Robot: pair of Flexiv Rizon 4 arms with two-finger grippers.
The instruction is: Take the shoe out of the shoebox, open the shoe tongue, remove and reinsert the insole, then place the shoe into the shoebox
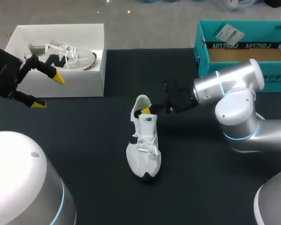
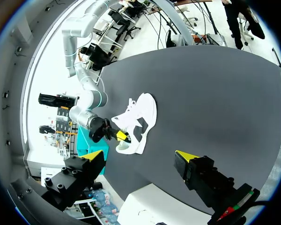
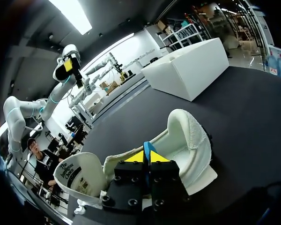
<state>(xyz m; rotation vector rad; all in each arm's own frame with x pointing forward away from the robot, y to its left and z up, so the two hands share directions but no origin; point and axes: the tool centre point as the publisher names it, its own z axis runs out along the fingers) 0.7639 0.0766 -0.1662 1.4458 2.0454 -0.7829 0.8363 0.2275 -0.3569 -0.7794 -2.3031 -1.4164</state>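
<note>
Your right pincer [image 3: 147,157] is pinching a thin blue insole [image 3: 147,146] edge, down in the heel opening of the shoe [image 1: 144,150]. Left pincer [image 1: 48,90] is spread wide, just beside the white shoebox [image 1: 79,84].

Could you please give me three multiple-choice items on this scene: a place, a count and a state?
1. The shoe at the right pincer lies: A in a box; B on the table; C on a shelf.
2. Shoes in view: A one; B two; C three.
3. The left pincer is: A open; B shut on a shoe; C shut on a lid.
Answers: B, it rests on the dark table; B, a second shoe sits in the white box; A, its yellow tips stand apart, empty.
</note>
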